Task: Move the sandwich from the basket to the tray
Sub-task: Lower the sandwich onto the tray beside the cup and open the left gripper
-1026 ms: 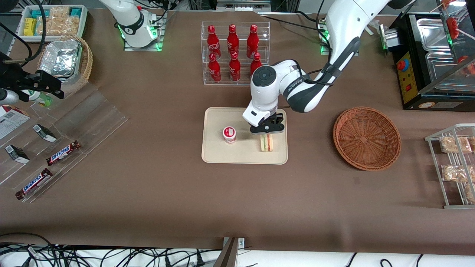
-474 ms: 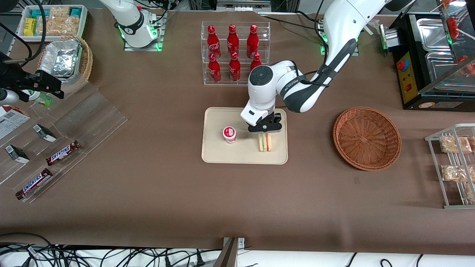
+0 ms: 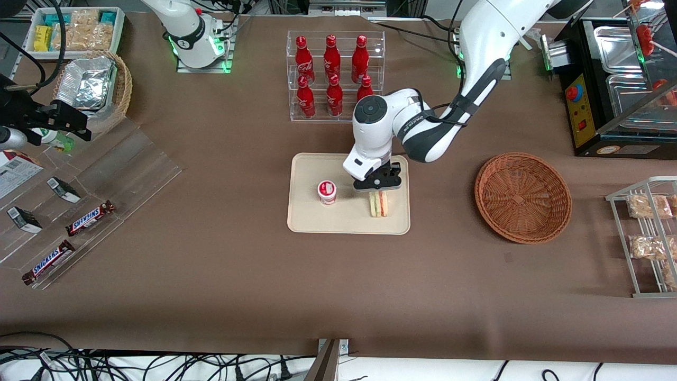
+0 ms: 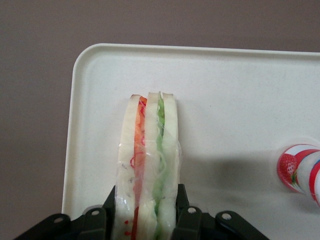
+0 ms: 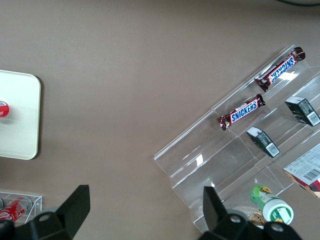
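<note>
Status, read across the front view from the parked arm's end to the working arm's:

1. Tray [image 3: 307, 222]. Cream, rectangular, low rim, near table centre. Carries two items: a small red-and-white cup [image 3: 327, 191] and, beside it toward the working arm's end, the sandwich [image 3: 378, 204].

2. Sandwich. Wedge stands on edge on the tray surface, approx. upright, near the tray edge that faces the basket. Wrist view shows it [image 4: 148, 165] inside the rim, with the tray corner [image 4: 87, 55] close by and bare tray around it. Bread, red layer and green layer visible through the wrap.

3. Gripper [image 3: 378, 189]. Sits directly over the sandwich, low above the tray. In the wrist view its fingers [image 4: 182, 200] press against both flat faces of the wedge, narrowed to the sandwich's thickness; it has hold of the sandwich and nothing else. No gap visible btwn pads and wrap, so release not yet made.

4. Basket [image 3: 522, 197]. Reddish-brown wicker, well apart from the tray, toward the working arm's end. Nothing visible inside.

Progress, as judged: pick-up and transfer appear complete; sandwich is out of the basket and looks to be resting on the tray. Remaining: open the fingers, lift clear w/o dragging the wrap, and confirm the wedge stays within the rim. Tip-over on release is possible, since it stands on a narrow edge.
</note>
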Action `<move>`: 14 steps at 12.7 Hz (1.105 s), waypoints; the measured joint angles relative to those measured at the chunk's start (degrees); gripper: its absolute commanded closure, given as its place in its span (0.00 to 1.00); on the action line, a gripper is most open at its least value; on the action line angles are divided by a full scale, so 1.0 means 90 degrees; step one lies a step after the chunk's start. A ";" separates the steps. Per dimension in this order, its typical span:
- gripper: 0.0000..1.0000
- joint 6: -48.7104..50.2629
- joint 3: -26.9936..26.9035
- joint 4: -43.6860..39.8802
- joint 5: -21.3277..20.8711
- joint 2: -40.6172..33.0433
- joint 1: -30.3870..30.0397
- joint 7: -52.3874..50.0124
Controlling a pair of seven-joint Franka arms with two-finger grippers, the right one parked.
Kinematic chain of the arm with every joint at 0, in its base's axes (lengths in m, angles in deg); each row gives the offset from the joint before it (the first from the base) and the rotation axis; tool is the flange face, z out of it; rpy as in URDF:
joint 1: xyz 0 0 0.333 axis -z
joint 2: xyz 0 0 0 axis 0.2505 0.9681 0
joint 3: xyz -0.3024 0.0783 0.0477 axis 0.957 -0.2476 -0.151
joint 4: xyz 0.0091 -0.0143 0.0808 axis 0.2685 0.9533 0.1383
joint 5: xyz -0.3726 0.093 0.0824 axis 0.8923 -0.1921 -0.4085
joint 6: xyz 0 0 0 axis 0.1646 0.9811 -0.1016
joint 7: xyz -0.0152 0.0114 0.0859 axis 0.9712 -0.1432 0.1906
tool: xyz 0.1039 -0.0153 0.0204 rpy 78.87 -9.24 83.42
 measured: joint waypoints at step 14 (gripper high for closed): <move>0.00 -0.0004 0.0026 -0.0105 0.0000 0.0029 0.0030 -0.0159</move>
